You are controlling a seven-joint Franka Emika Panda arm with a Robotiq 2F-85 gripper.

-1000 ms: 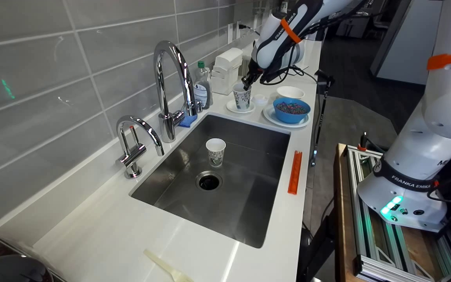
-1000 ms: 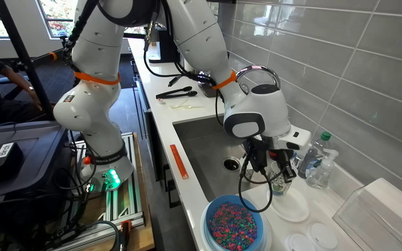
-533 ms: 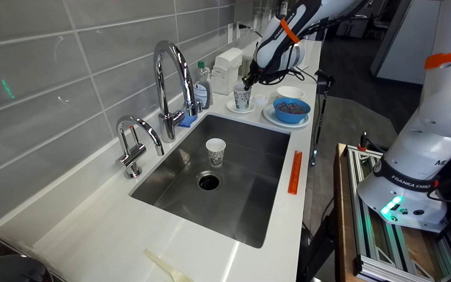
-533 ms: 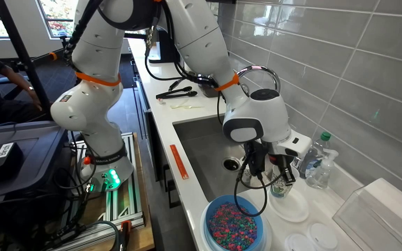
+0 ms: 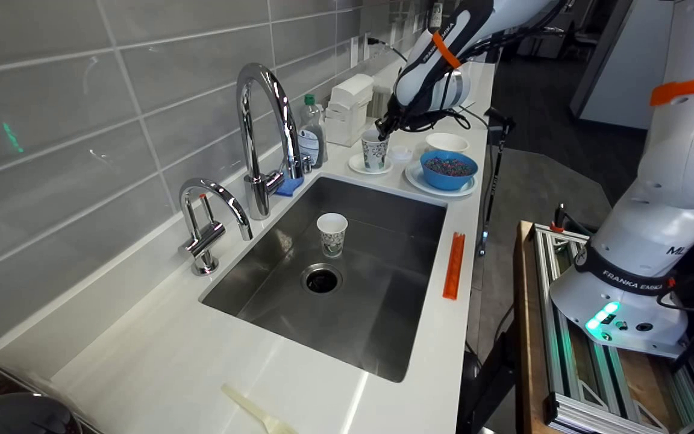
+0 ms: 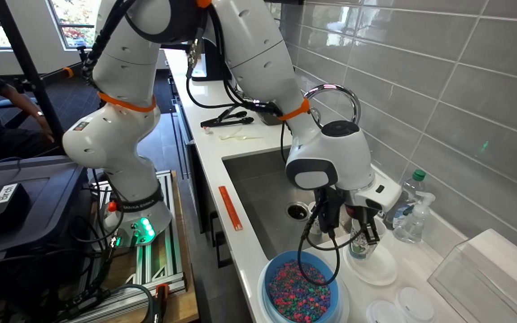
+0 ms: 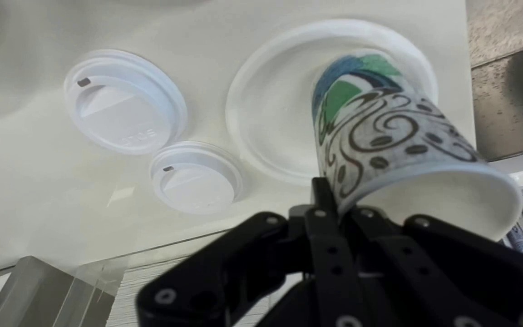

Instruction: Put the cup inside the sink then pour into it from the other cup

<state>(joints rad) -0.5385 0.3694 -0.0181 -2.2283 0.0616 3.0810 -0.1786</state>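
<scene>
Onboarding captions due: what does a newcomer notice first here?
Probably the round blue bowl of multicoloured bits beside the grey steel sink. Then the black gripper pinching a white swirl-patterned paper cup by its rim at a round white plate. A similar patterned paper cup stands in the sink.

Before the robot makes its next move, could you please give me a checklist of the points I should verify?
1. The sink cup stands upright in the sink: ok.
2. It is off the drain: ok.
3. The end effector is closed on the other cup: ok.
4. The other cup is clear of the plate: cannot tell.
5. That cup has something to pour: cannot tell, inside bottom hidden.
6. The other cup is above the sink: not ok.
</scene>
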